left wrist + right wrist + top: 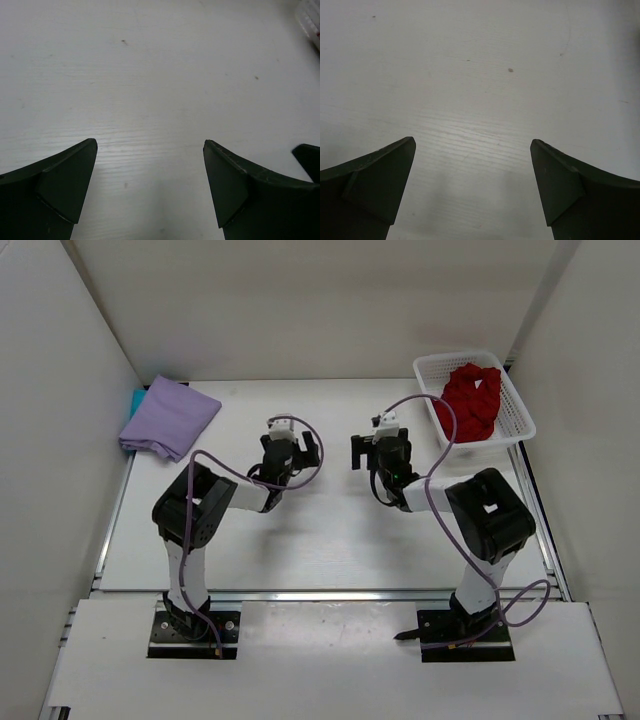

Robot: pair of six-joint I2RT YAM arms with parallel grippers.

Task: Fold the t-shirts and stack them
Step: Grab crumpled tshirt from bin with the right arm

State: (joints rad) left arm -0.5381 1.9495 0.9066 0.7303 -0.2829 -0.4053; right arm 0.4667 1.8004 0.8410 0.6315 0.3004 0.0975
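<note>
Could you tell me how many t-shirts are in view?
3: a purple t-shirt folded far left, a teal t-shirt peeking out beneath it, a red t-shirt crumpled in the basket.

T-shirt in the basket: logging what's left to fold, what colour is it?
Deep red; the t-shirt lies crumpled in the white basket, clearest in the top external view.

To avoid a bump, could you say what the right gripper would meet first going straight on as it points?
Probably the bare table: the open right gripper tilts down at it, and nothing lies ahead in its wrist view.
</note>
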